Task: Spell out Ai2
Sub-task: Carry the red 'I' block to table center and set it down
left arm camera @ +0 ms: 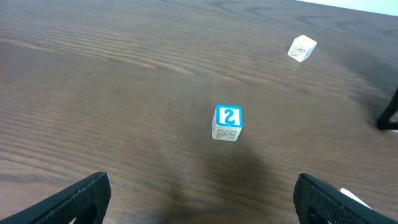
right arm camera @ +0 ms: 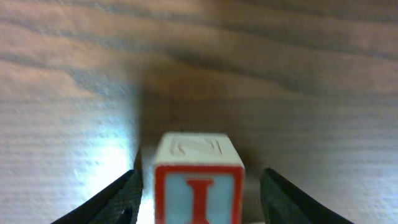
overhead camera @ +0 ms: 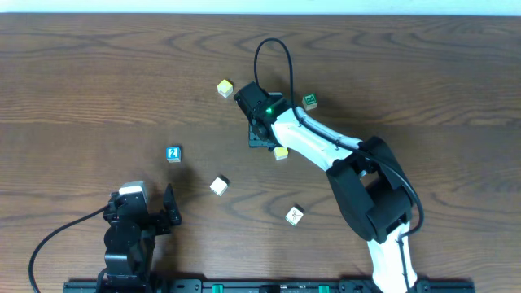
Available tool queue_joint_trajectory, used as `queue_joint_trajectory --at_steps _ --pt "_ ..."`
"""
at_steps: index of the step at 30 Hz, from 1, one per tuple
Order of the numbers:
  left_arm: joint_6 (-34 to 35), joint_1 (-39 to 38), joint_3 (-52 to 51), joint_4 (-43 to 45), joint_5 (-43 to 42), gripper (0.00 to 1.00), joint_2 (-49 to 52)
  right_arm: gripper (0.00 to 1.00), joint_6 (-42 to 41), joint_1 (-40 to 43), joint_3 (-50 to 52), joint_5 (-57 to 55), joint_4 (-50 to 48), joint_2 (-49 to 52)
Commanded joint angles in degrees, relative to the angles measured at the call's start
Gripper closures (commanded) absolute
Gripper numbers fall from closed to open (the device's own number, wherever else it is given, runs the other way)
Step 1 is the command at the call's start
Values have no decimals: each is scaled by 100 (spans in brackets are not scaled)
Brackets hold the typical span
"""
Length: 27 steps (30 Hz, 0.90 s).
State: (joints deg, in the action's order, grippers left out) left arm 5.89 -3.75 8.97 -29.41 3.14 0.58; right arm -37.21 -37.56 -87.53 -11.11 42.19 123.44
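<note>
A block with a red letter I (right arm camera: 199, 186) stands on the table between the fingers of my right gripper (right arm camera: 200, 194). The gripper is open, with a gap showing on the block's right side. In the overhead view the right gripper (overhead camera: 260, 137) hides this block. A blue block with the number 2 (overhead camera: 173, 154) lies left of centre. It also shows in the left wrist view (left arm camera: 227, 122), ahead of my open, empty left gripper (left arm camera: 202, 199). The left gripper (overhead camera: 167, 213) sits near the front left. No A block can be made out.
Other blocks lie scattered: a yellow one (overhead camera: 225, 88) at the back, a green one (overhead camera: 310, 101), a yellowish one (overhead camera: 281, 153) beside the right arm, a white one (overhead camera: 219, 185) also in the left wrist view (left arm camera: 302, 48), and another white one (overhead camera: 295, 215).
</note>
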Motion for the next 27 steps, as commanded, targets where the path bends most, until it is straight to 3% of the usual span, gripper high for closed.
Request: queue_joint_trajectory --at_steps 1,11,12,15,17,27 --pt "-76 35 -94 4 -4 5 -33 40 111 74 -142 -68 153 -527" --pt "-76 35 -94 7 -4 5 -33 45 323 50 7 -109 457 -820" --pt "-76 35 -94 7 -4 5 -33 49 323 50 39 -109 431 -820" --pt "-76 35 -94 7 -4 5 -33 83 326 50 175 -101 339 -804" --pt "-79 35 -94 7 -4 4 -33 98 323 42 332 -81 251 -802" --pt "-76 35 -94 7 -4 5 -33 99 328 57 835 -74 -138 -802"
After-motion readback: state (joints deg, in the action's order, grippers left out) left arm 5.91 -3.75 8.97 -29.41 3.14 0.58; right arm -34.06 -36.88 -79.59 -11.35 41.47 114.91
